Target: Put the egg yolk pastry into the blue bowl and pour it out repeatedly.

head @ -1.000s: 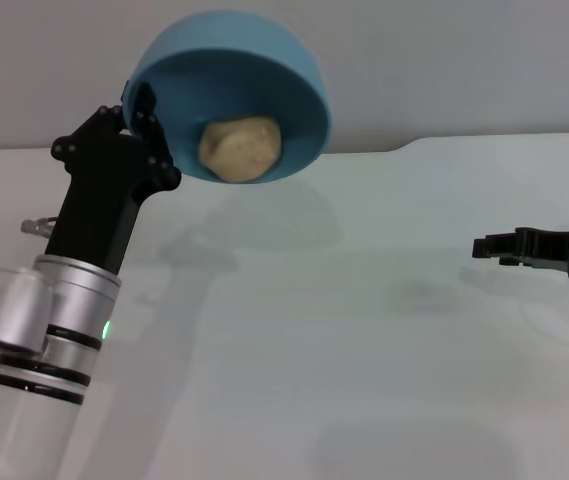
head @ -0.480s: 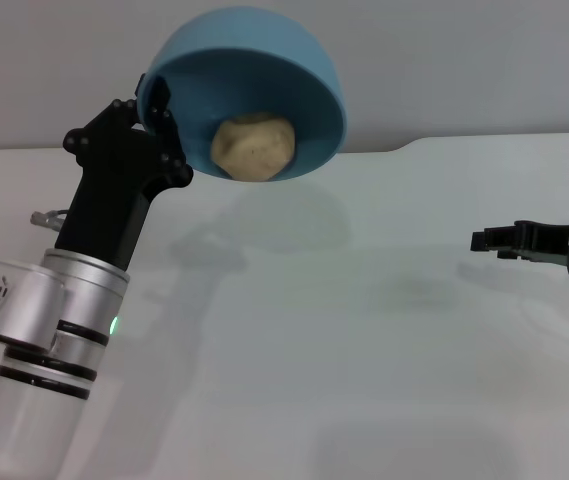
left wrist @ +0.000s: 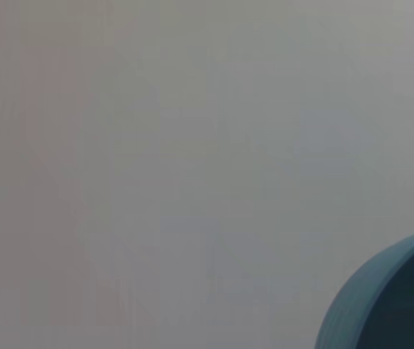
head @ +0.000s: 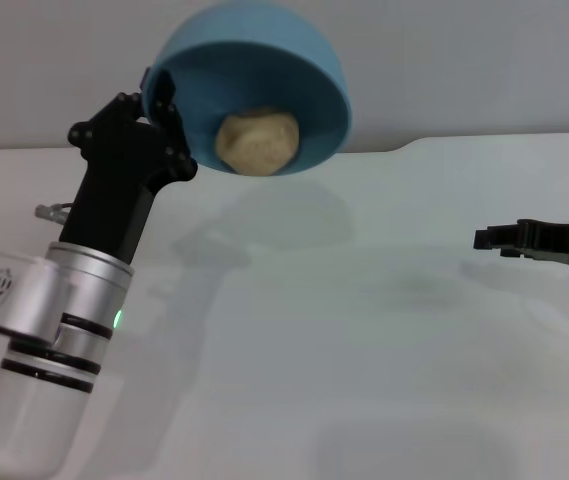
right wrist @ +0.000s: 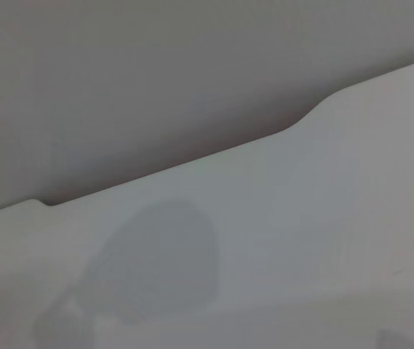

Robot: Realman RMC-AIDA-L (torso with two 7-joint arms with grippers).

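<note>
My left gripper (head: 156, 100) is shut on the rim of the blue bowl (head: 254, 55) and holds it high above the white table (head: 344, 330), tipped steeply so its opening faces toward me. The egg yolk pastry (head: 256, 142), a pale tan ball, rests inside the bowl near its lower rim. A slice of the bowl also shows in the left wrist view (left wrist: 392, 302). My right gripper (head: 484, 241) hovers low over the table at the right edge, away from the bowl.
The table's far edge has a notch (head: 404, 147) at the back right, also in the right wrist view (right wrist: 308, 116). A grey wall (head: 464, 60) stands behind. The bowl's shadow (head: 284, 215) falls on the table below it.
My left arm has lifted the bowl a little and moved it to the right, keeping it tipped about the same. The pastry has stayed near the lower rim. The right arm has not moved.
</note>
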